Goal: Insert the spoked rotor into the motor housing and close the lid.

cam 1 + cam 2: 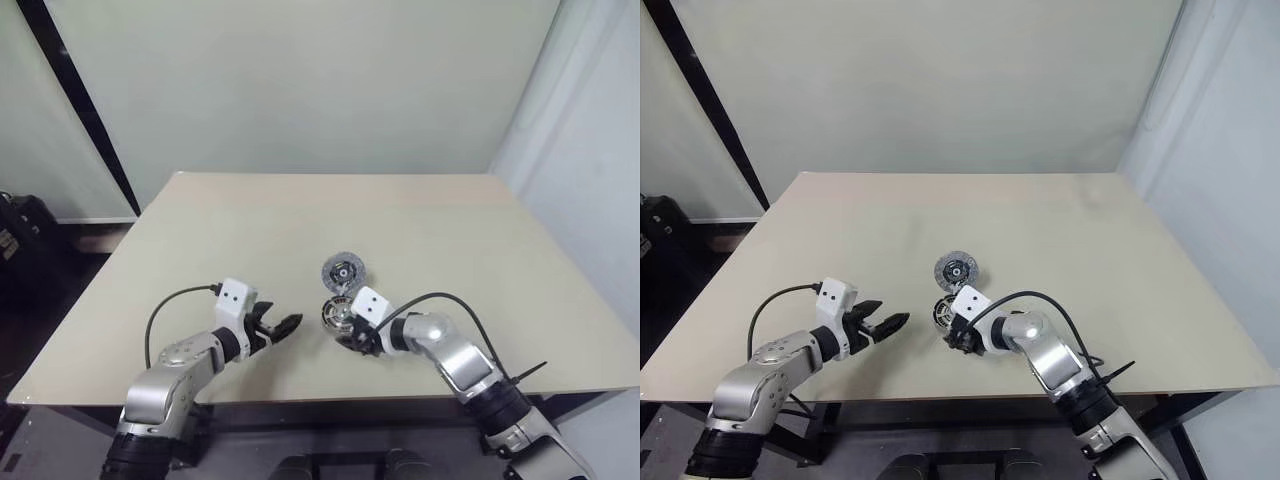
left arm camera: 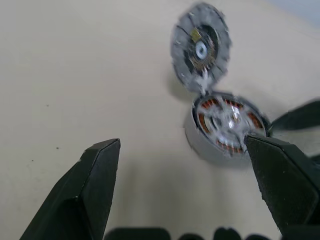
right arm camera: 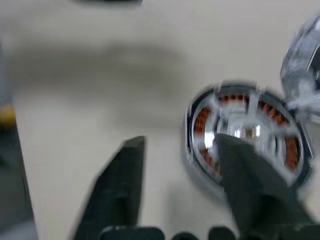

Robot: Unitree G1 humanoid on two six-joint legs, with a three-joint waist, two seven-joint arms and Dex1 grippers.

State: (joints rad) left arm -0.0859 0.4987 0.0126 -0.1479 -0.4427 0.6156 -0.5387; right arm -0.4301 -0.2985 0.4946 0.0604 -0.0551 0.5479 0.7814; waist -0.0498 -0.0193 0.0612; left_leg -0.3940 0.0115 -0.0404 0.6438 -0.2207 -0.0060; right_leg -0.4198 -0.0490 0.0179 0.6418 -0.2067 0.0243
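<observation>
Motor housing (image 1: 338, 314) mid-table, lid (image 1: 342, 270) just beyond

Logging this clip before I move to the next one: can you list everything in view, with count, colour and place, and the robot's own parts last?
motor housing: one, silvery with copper-brown windings, on the table near its front edge, by the right gripper.
spoked rotor: one, pale spokes over the windings, seated in the motor housing.
lid: one, grey with a dark hub, tilted up off the table just behind the motor housing, touching or nearly touching it.
table: one, beige top.
wall: pale green, behind the table.
left gripper: one, black fingers, open, holding nothing, above the table left of the motor housing.
right gripper: one, black fingers, open, at the motor housing's front edge.
</observation>
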